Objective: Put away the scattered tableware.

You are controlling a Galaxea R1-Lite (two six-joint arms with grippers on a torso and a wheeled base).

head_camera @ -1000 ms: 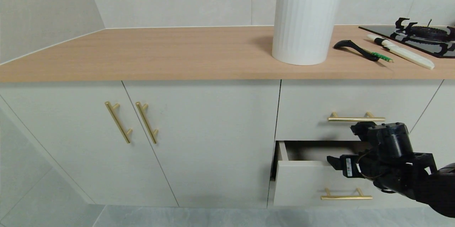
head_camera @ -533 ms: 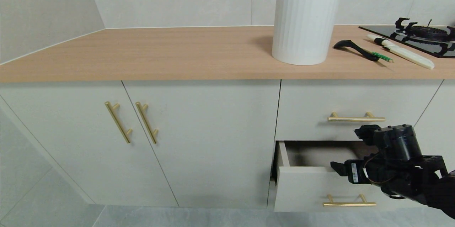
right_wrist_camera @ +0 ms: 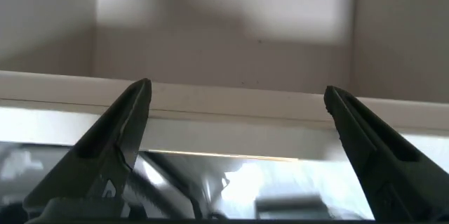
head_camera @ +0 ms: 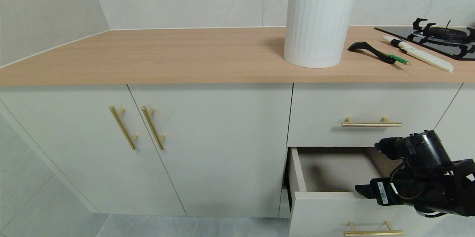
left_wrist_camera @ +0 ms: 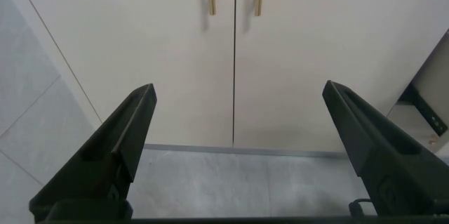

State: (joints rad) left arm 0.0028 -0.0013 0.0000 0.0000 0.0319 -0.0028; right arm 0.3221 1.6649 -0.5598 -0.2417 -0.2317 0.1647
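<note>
Scattered tableware lies on the wooden countertop [head_camera: 167, 55] at the right: a black ladle [head_camera: 367, 49], a green-handled utensil [head_camera: 399, 59] and a white knife [head_camera: 421, 55]. Below them the lower drawer [head_camera: 297, 172] is pulled partly out, its inside bare where visible. My right gripper [head_camera: 374, 170] is open at the top edge of the drawer front [right_wrist_camera: 224, 104], its fingers [right_wrist_camera: 126, 119] spread wide along that edge. My left gripper [left_wrist_camera: 238, 101] hangs open, low in front of the cabinet doors [left_wrist_camera: 295, 62], holding nothing.
A tall white ribbed container [head_camera: 319, 18] stands on the counter left of the utensils. A black gas hob [head_camera: 443, 38] sits at the far right. The upper drawer [head_camera: 371, 114] is closed. Two cabinet doors with brass handles [head_camera: 122, 127] are closed at the left.
The lower drawer has slid further out toward me, and my right gripper has moved back with its front panel. The tableware has not moved.
</note>
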